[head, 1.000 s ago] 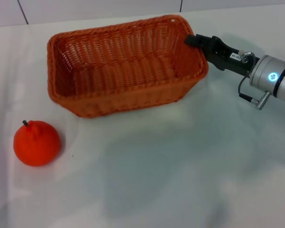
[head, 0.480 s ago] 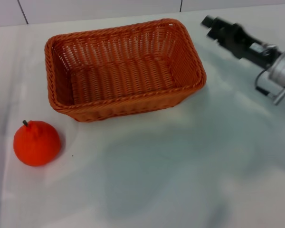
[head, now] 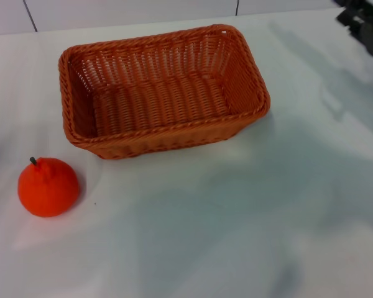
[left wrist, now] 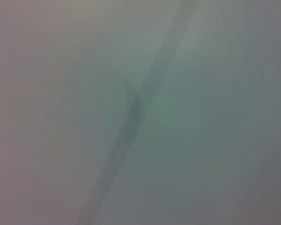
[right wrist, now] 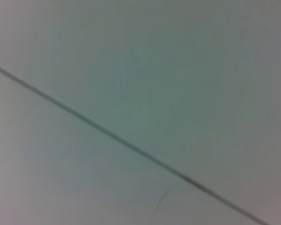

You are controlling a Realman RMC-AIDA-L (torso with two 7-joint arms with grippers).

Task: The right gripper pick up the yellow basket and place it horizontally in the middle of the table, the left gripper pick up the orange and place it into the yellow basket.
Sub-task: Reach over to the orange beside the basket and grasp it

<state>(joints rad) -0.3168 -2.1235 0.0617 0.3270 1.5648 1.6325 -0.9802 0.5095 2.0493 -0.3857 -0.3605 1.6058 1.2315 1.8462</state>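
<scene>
Orange [head: 48, 187]: near left on the table [head: 236, 217], stem up, well apart from any gripper; not yet picked.
Yellow basket [head: 163, 92]: mid-table, upright, empty; long axis across the view, far end tilted slightly back. Placement looks done.
Right gripper [head: 365, 18]: far right corner, clear of basket; fingers can't be made out.
Left gripper: not seen.
Remaining: orange into basket.

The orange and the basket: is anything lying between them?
No. In the head view, only bare white table separates the orange from the yellow basket.
</scene>
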